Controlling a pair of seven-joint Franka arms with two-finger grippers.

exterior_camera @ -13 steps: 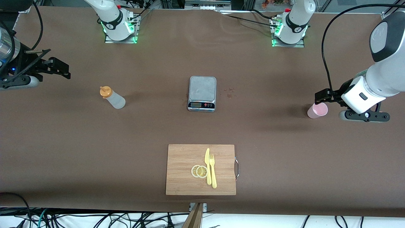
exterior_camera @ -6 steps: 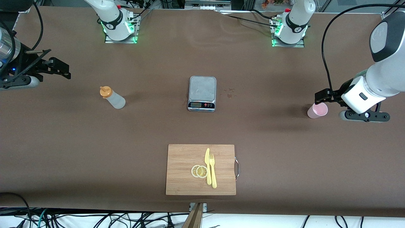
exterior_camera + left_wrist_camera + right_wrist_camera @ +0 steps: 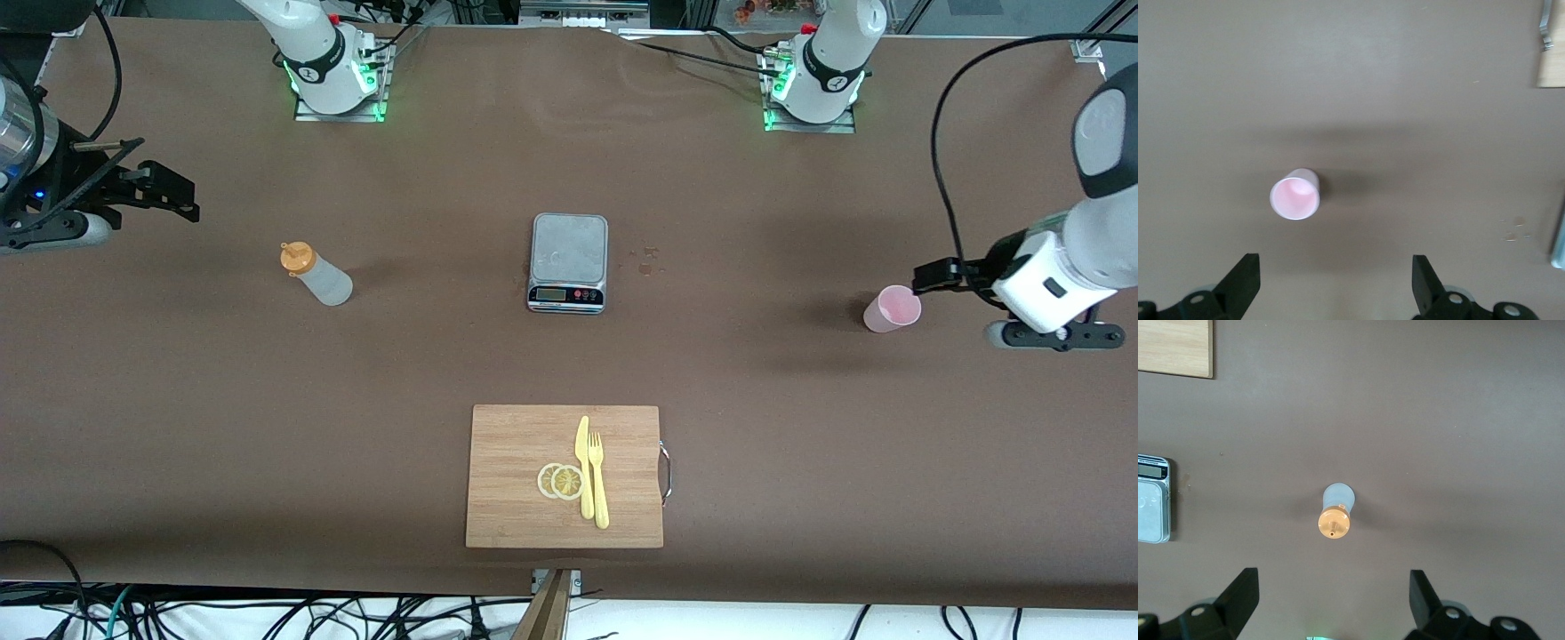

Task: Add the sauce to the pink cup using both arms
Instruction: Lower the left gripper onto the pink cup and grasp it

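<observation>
The pink cup (image 3: 892, 309) stands upright and empty on the brown table near the left arm's end. It also shows in the left wrist view (image 3: 1295, 194). My left gripper (image 3: 930, 276) is open and empty, beside the cup and clear of it, toward the left arm's end of the table; its jaws (image 3: 1335, 283) stand wide apart. The sauce bottle (image 3: 317, 274), whitish with an orange cap, stands upright toward the right arm's end; it also shows in the right wrist view (image 3: 1336, 511). My right gripper (image 3: 182, 201) is open and empty, well apart from the bottle; it waits there, jaws wide (image 3: 1333, 600).
A grey kitchen scale (image 3: 569, 261) sits mid-table, with small stains (image 3: 646, 260) beside it. A wooden cutting board (image 3: 511, 444) nearer the front camera carries two lemon slices (image 3: 560, 481), a yellow knife (image 3: 583, 467) and a fork (image 3: 599, 480).
My left gripper has drawn away from the pink cup toward the left arm's end of the table. The cup, the bottle and the right arm have not moved.
</observation>
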